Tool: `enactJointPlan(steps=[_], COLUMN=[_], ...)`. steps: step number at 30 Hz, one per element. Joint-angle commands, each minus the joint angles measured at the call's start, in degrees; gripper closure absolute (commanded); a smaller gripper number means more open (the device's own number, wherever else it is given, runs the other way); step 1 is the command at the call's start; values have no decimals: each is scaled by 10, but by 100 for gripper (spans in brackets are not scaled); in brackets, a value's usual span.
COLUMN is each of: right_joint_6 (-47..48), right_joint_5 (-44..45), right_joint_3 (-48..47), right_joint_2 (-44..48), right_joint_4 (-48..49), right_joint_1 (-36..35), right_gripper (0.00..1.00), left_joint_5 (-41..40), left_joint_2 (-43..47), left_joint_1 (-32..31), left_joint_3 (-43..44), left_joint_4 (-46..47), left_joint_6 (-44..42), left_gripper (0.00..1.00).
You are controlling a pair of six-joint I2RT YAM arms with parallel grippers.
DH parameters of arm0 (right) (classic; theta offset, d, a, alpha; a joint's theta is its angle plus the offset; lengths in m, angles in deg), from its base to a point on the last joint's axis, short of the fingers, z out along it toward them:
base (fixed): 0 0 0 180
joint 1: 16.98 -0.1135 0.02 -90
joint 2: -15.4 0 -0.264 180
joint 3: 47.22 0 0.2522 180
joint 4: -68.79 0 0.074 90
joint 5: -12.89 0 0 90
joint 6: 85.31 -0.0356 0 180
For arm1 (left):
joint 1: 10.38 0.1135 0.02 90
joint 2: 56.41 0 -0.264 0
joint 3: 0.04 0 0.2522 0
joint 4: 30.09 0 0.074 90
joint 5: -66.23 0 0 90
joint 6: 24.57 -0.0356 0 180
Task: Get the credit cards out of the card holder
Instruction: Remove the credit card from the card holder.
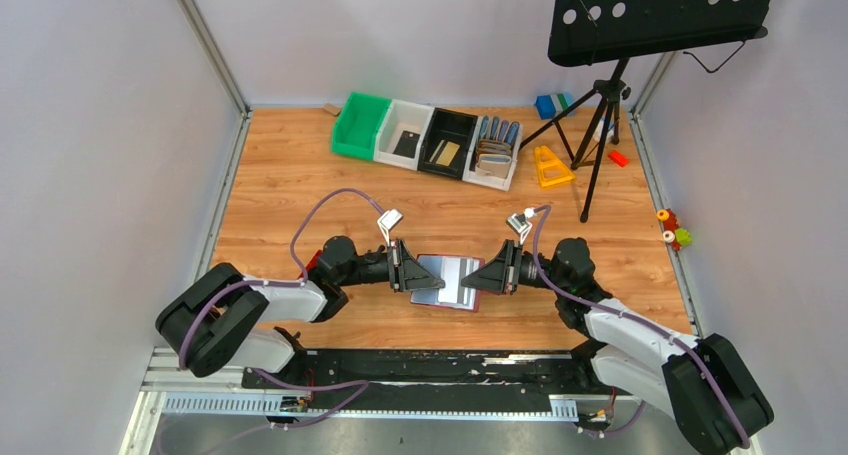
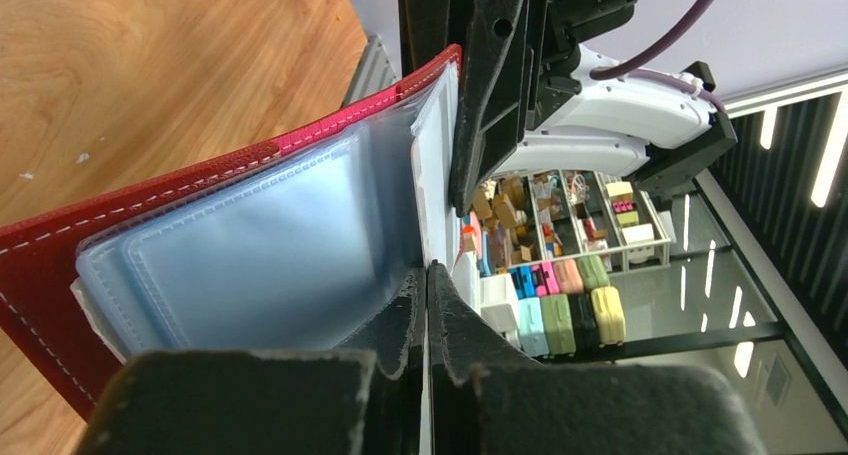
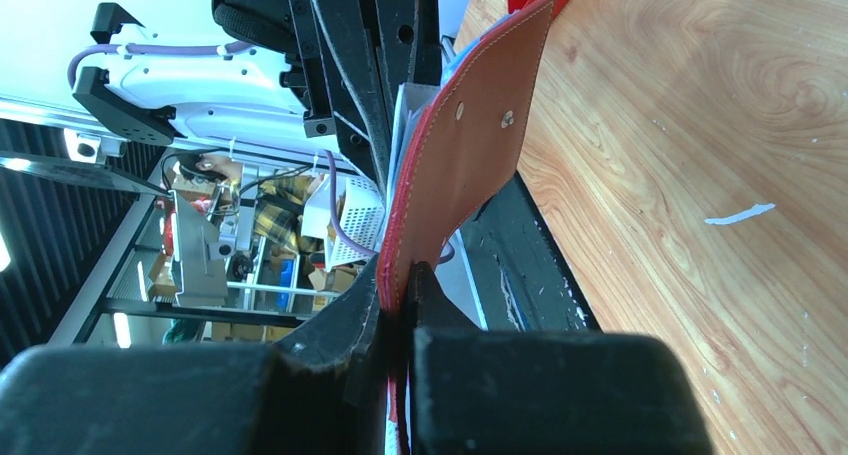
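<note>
You are holding the holder (image 1: 452,275) open over the desk (image 1: 300,185), midway along its near edge, between both arms. Your left hand (image 2: 426,287) is clenching the edge of its clear sleeves (image 2: 260,245). Your right hand (image 3: 399,287) is gripping its red flap. A black card (image 1: 407,142) and a gold card (image 1: 446,153) are lying in bins (image 1: 410,106) along the far edge.

Two arms are shown low in the overhead frame: the left arm (image 1: 250,310) and the right arm (image 1: 640,340) are built of bulky black joint housings linked by white shells. A purple cable (image 1: 318,207) is looped over each, black wedge-shaped fingers (image 1: 415,272) are fitted, and small white tabs (image 1: 389,218) are mounted above the wrists
</note>
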Motion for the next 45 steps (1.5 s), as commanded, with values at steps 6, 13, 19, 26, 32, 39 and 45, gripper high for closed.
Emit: enactJointPlan(steps=[6,13,19,26,32,39,45], right_joint_6=[0,3,-1,-13,-16,-20,-27], right_joint_5=[1,-5,-9,-16,-13,-14,-19], right_joint_3=[4,4,3,4,8,6,8], right_joint_2=[17,21,19,5,1,0,-9], right_joint_4=[19,12,25,53,58,64,82], right_joint_1=[5,12,13,12,13,12,13], right_gripper=[100,96,82,100,100,100,100], left_joint_5=[-4,-2,-1,2,-4,-4,-5], left_joint_2=[29,50,50,42,32,8,-20], left_joint_1=[12,21,22,22,21,9,-15], left_joint_3=[7,-2,0,4,-2,6,19], left_joint_4=[13,-15,-16,-19,-13,5,50], left_joint_6=[-6,-15,-15,-13,-9,-1,16], left_gripper=[100,100,100,95,69,65,79])
